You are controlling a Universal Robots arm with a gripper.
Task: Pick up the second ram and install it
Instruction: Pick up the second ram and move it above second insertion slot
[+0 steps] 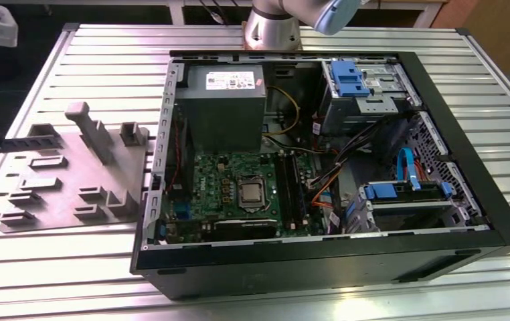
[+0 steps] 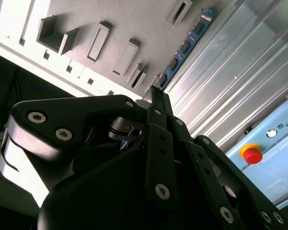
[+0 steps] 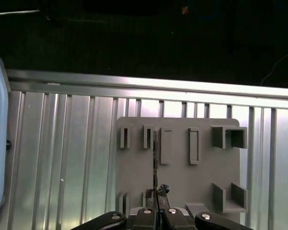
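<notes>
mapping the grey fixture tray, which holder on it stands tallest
The long narrow upright fin near the grey tray's far edge in the exterior view; the other holders are low blocks.

The gripper [image 2: 156, 93] links: black, semi-gloss, bright metal screw heads. At its tips the second ram [image 2: 185, 48]: blue-green board, matt black chips. Beyond the tips, fixture plate [image 3: 182, 177]: matt grey plastic; table [image 3: 62, 158]: ribbed bare metal, glossy.
</notes>
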